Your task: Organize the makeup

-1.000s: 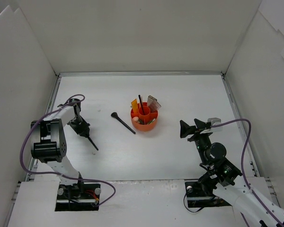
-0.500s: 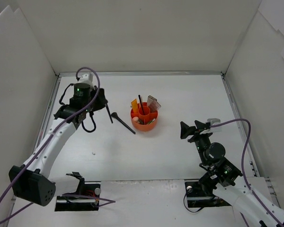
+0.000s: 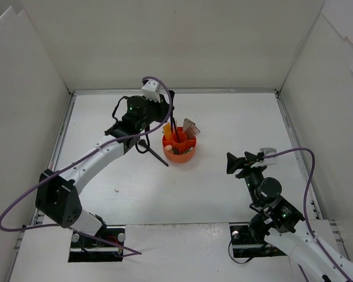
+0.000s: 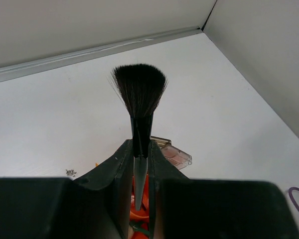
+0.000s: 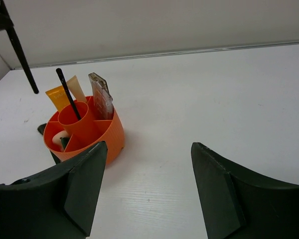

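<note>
The left gripper (image 4: 140, 152) was swung toward the orange holder (image 5: 97, 134), the powder brush (image 4: 139, 92) clamped by its light, stiff handle; the right gripper (image 5: 147, 164) was spread wide.

Left gripper (image 4: 139, 149) clamped, right gripper (image 5: 148, 147) agape.

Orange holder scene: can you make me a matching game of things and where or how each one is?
1 fluffy brush
2 thin brush
3 loose brush
4 right end effector

A lying on the table
B open, holding nothing
C clamped in the left end effector
D standing in the holder's centre cup

Pairs: 1-C, 2-D, 3-A, 4-B
</note>
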Robot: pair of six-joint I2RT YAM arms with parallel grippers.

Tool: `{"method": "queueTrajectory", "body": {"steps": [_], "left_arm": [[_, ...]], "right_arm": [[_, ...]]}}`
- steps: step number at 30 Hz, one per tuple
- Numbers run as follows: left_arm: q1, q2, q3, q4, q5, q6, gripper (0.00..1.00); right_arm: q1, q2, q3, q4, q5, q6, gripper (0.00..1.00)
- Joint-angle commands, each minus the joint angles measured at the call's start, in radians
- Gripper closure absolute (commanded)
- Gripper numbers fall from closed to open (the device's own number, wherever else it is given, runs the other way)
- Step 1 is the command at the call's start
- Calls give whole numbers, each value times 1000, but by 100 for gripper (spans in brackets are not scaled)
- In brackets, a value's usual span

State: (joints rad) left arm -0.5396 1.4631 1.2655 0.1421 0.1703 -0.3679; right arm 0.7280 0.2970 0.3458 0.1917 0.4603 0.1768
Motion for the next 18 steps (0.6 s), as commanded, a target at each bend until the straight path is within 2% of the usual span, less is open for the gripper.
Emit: {"method": "queueTrajectory", "body": {"steps": [1, 5, 18], "left_arm": [[-34, 14, 26, 229, 5, 101, 100], [-60, 48, -12, 330, 1, 139, 100], [-114, 128, -100, 479, -51, 184, 98]], "right_arm": [[5, 14, 47, 41, 44, 12, 35], [5, 30, 41, 49, 52, 15, 35], [4, 36, 44, 31, 75, 15, 34]]}}
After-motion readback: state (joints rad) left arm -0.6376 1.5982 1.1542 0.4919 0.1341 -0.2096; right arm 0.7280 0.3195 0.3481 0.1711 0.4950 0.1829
